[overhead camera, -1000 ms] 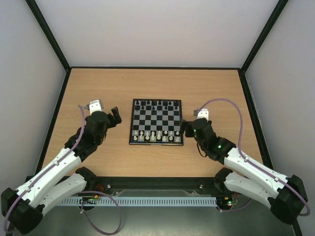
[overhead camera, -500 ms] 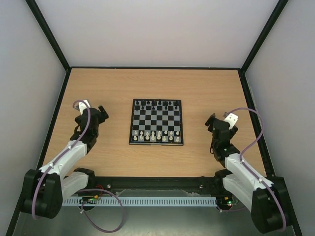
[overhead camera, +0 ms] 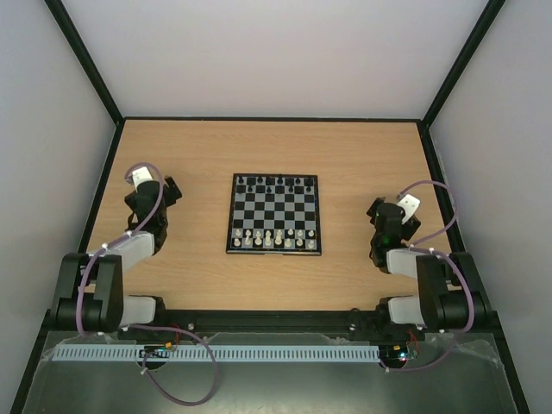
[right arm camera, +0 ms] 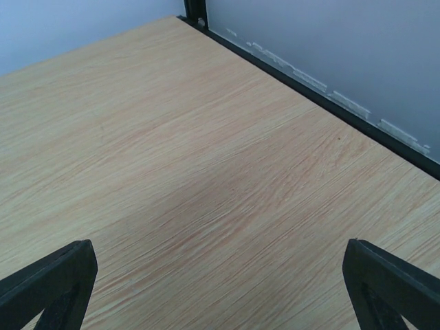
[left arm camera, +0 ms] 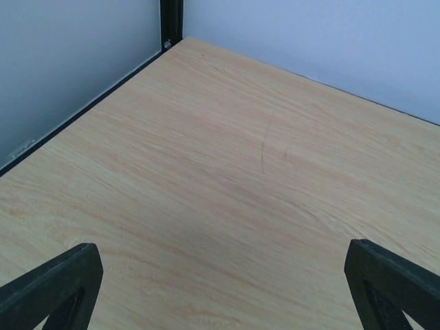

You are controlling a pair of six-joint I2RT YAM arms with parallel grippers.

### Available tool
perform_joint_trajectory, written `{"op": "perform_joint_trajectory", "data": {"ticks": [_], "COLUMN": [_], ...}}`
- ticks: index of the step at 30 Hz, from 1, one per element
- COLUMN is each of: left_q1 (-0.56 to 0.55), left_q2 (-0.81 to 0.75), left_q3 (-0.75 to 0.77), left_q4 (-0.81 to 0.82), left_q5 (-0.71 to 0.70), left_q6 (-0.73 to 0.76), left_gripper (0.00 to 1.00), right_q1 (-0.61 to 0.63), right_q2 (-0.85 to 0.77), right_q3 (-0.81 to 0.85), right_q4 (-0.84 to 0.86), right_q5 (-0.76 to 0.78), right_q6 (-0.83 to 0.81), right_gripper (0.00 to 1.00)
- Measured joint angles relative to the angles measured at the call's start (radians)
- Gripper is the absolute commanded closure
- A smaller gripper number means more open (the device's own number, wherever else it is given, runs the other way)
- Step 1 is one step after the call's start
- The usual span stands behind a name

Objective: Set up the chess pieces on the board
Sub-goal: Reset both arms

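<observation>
Top view: small square black-and-white checkered chessboard (overhead camera: 273, 215) at centre of light wooden desk (overhead camera: 362, 155), square to its edges. Tiny cream-white plastic chess pieces (overhead camera: 274, 239) on board's near rows; tiny black chess pieces (overhead camera: 274, 182) along far row. Black left gripper (overhead camera: 168, 191) by left edge, black right gripper (overhead camera: 377, 210) by right edge, both well apart from board.

Left wrist view: left fingers (left arm camera: 51, 282) spread wide, nothing between, far left corner ahead.

Right wrist view: right fingers (right arm camera: 48, 278) spread wide too, clamping nothing, far right corner ahead.
</observation>
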Motion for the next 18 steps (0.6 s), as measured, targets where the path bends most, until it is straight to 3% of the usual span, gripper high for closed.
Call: {"op": "perform_joint_trajectory", "data": {"ticks": [8,18], "left_q1": [0.049,0.061], "left_q2": [0.073,0.056], "left_q3": [0.013,-0.015], "left_q4": [0.105,0.232], "left_q5": [0.089,0.130], "left_q6": [0.056,0.085], "left_gripper": [0.01,0.01], "right_q1": [-0.024,-0.027], "right_q2": [0.129,0.135], "right_q3": [0.018,-0.018], "right_q4": [0.131,0.264], "right_q5": [-0.024,-0.122], "right_q6": [-0.025,-0.082], "right_gripper": [0.01,0.01]}}
